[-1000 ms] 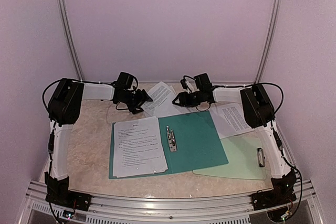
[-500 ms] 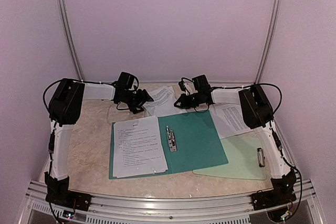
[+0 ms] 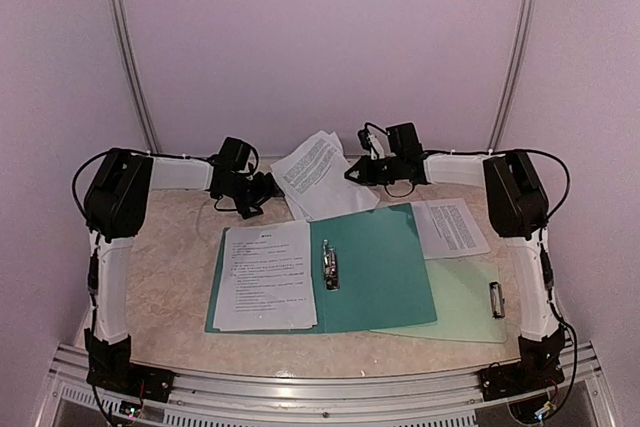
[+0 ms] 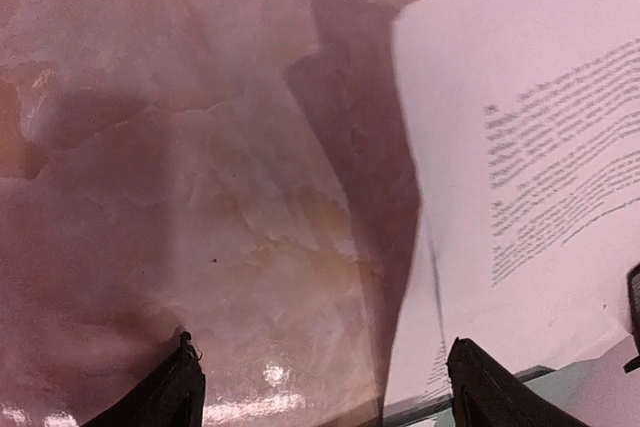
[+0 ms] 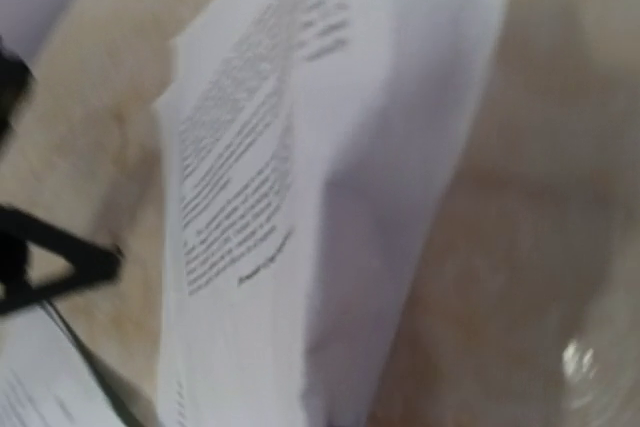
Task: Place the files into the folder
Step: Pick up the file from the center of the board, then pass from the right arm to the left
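The dark teal folder (image 3: 385,267) lies open on the table, with one printed file (image 3: 265,275) resting on its left half. My right gripper (image 3: 354,173) is shut on the edge of another file (image 3: 318,169) and holds it tilted up above the folder's far edge. That raised sheet (image 5: 290,197) fills the right wrist view and hides the fingers. A third file (image 3: 450,227) lies flat to the right of the folder. My left gripper (image 3: 266,190) hovers open over bare table (image 4: 330,392), just left of the raised sheet (image 4: 520,147).
A pale mint clipboard (image 3: 468,305) with a metal clip (image 3: 496,299) lies at the front right, partly under the folder. A metal fastener (image 3: 329,264) sits on the folder's spine. Walls enclose the marbled table (image 3: 175,267) on three sides.
My right gripper has shut on the far sheet and raised it, drawing back to the right. The folder has shifted slightly right. The left gripper backed a little to the left.
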`<state>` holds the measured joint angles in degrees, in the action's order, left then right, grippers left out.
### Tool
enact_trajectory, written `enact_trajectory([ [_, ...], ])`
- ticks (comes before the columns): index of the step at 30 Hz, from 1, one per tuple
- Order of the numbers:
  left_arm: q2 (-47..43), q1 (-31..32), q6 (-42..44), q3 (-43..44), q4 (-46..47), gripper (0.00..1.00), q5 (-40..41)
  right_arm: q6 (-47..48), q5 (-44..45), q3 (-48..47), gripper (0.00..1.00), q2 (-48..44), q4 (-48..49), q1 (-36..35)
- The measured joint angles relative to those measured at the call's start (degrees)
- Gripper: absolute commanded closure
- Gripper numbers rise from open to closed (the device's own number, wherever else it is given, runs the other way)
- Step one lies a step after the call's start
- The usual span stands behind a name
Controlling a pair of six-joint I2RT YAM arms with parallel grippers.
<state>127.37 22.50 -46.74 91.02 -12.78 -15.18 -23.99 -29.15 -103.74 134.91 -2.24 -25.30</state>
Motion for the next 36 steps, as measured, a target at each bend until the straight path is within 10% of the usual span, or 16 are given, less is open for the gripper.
enact_trajectory([
  [36, -25.0, 1.6, 6.1, -17.2, 5.9, 0.08, -0.7, -10.7, 2.3, 32.9, 1.0, -40.0, 16.1, 0.0],
])
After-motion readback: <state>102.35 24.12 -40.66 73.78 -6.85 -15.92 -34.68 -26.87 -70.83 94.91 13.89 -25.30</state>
